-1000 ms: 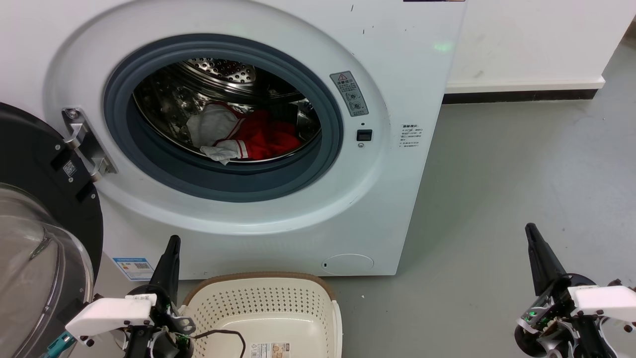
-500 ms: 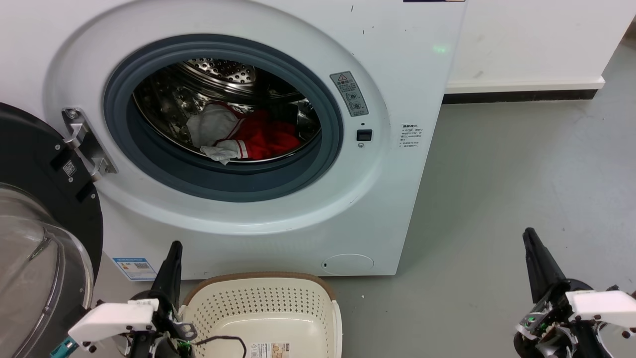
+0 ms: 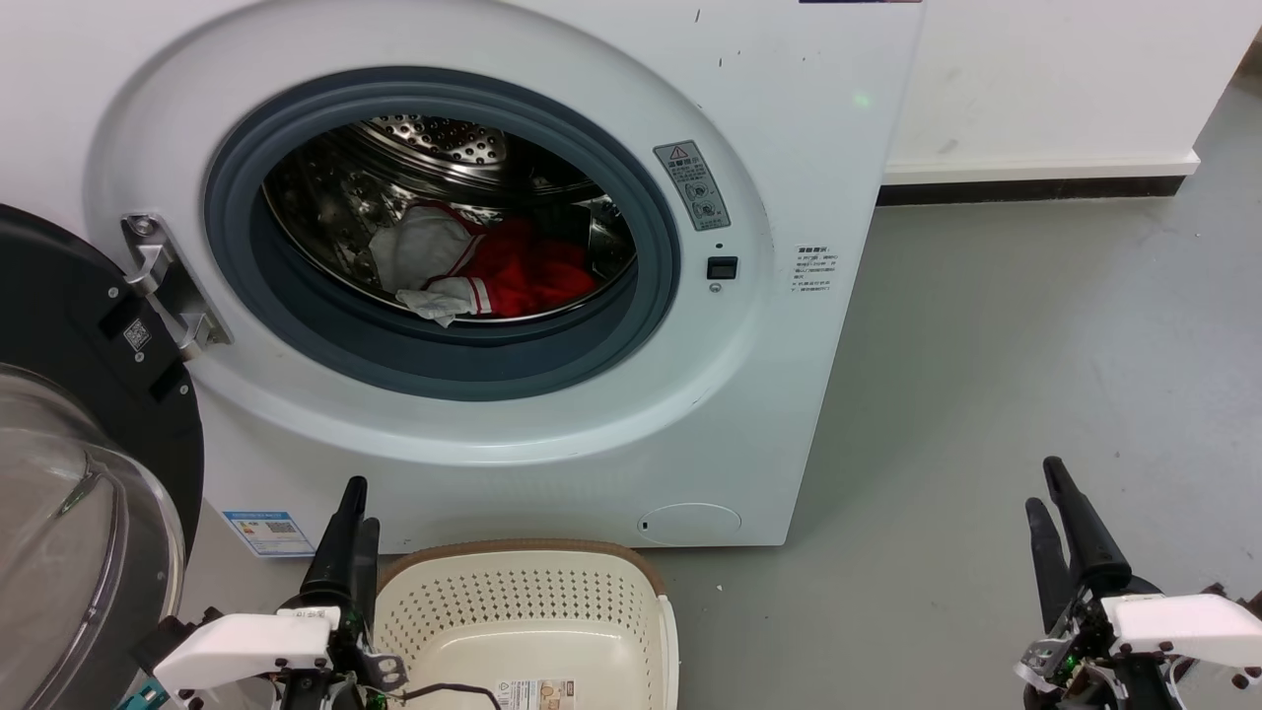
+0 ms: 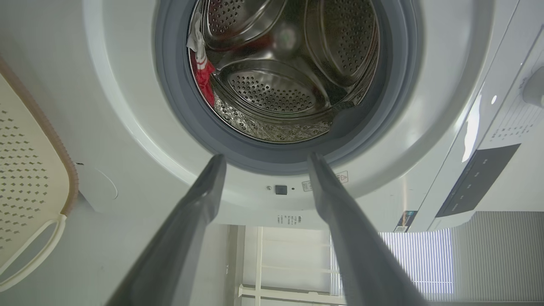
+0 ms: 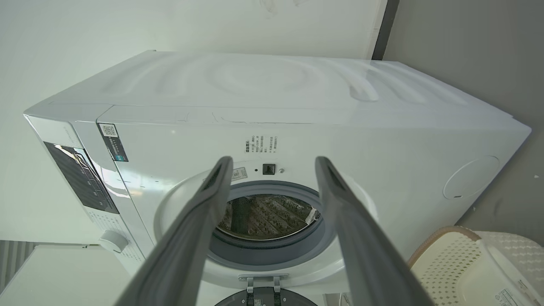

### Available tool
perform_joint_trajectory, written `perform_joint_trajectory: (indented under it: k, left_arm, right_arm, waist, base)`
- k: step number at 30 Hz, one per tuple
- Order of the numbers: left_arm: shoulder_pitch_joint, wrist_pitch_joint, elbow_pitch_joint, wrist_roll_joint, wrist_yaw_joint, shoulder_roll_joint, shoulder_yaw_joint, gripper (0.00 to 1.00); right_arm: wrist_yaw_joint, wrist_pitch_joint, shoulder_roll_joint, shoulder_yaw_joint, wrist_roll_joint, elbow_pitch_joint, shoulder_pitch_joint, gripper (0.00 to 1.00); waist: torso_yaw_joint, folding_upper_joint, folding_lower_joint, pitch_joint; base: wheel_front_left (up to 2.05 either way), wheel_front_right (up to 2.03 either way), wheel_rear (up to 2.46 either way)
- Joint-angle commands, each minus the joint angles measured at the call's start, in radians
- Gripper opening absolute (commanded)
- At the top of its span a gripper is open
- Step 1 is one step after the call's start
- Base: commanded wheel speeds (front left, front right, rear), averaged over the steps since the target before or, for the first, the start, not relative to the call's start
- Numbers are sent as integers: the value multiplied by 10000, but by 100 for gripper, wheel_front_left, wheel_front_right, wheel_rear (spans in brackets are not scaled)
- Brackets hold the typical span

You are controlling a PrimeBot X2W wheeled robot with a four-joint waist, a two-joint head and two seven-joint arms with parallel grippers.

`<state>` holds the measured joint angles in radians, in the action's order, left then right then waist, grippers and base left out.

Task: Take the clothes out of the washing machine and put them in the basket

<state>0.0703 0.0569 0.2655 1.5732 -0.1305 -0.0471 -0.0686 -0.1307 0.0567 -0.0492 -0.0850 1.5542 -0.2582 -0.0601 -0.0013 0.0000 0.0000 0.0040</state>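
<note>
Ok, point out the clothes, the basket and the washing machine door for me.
clothes (image 3: 537, 276), head view, on the red fabric.
basket (image 3: 523, 602), head view, on its perforated back wall.
washing machine door (image 3: 64, 291), head view, on its black frame.

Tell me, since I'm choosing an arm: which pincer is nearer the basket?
Left. The left pincer is right beside the basket, at its left rim; the right pincer is far off to its right.

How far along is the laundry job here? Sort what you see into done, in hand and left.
Done: the door of the washing machine stands open, and the basket waits below it, showing no clothes. In hand: nothing; the left gripper and right gripper are open, outside the drum. Left: the clothes lie in the drum.
</note>
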Motion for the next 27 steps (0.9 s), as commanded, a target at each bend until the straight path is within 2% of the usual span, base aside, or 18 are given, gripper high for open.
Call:
perform_joint_trajectory:
  k: [1,10,16,27]
  left_arm:
    - [276,-142,-270,-328,-2,-21,-12,100]
    - [329,-536,-772,-2509,-2,-23,-13,100]
    - [327,-774,-1005,-3535,-2,-25,77,100]
    - [348,-1181,-1060,-6142,-3,-28,284,100]
  right_arm:
    - [0,-132,-23,16,-385,277,-102,100]
    - [0,-525,-23,-8,-3106,806,65,100]
    - [0,-768,-23,38,-4813,1080,187,100]
    - [0,-1111,-23,117,-7215,1456,353,100]
  waist:
    - [-2,0,0,-1]
    - [-12,0,0,-12]
    - [-21,0,0,-24]
    - [-42,0,0,-25]
  base:
    - [0,0,0]
    - [0,0,0]
    - [0,0,0]
    - [0,0,0]
